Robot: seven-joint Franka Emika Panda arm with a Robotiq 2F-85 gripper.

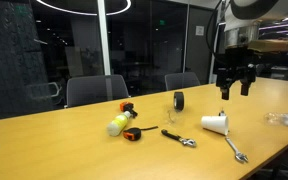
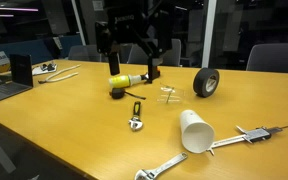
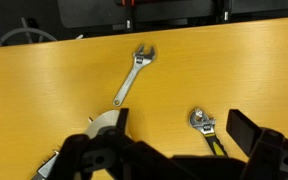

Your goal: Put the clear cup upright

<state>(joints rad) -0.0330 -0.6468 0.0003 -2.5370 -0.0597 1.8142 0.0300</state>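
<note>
Desk (image 1: 64, 140): honey-yellow wood with a faint grain, the same tone out to every edge.
Clear cup (image 2: 168, 95): colourless and see-through with pale glints, mid-desk.
White cup (image 2: 195, 131): plain opaque white, no pattern.
Tape roll (image 2: 205, 82): black with a whitish core.
Bottle (image 1: 117, 125): yellow-green body, white cap.
Black-handled wrench (image 3: 206, 128): silver head, black handle.
Silver wrench (image 3: 134, 75): bare silver metal throughout.
Gripper (image 1: 235, 88): black.
Chairs (image 1: 96, 90): grey, along the far edge.

In the wrist view the jaws hide part of the white cup (image 3: 104, 126) and one wrench (image 3: 201, 121). In an exterior view the clear cup (image 2: 168, 95) is barely visible.
</note>
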